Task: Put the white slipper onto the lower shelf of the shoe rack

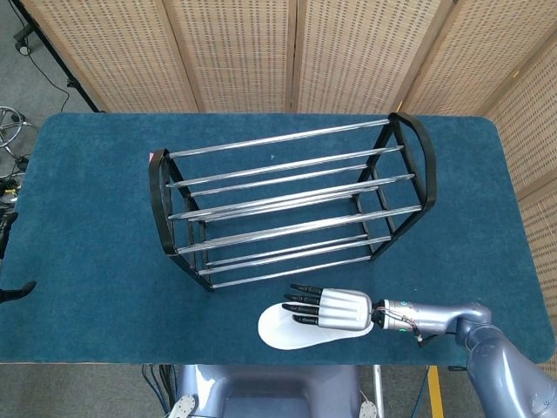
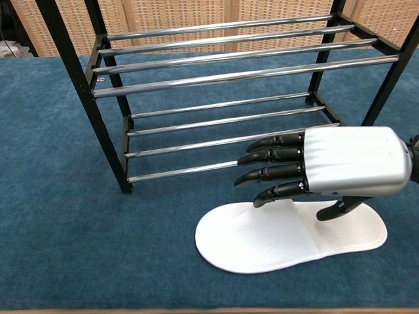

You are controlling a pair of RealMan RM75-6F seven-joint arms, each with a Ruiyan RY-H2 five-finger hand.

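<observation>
Well, the shoe rack [image 1: 291,205] is standing on the blue table [image 1: 87,209] with nothing lying on either of its chrome-barred shelves, and the white slipper [image 2: 262,239] is lying flat on the cloth just in front of the rack's lower shelf [image 2: 222,140]. The right hand [image 2: 327,170] is hovering right over the slipper with its dark fingers [image 2: 268,157] spread apart and stretched to the left, holding nothing. Wicker screens [image 1: 261,52] are standing behind the table.
</observation>
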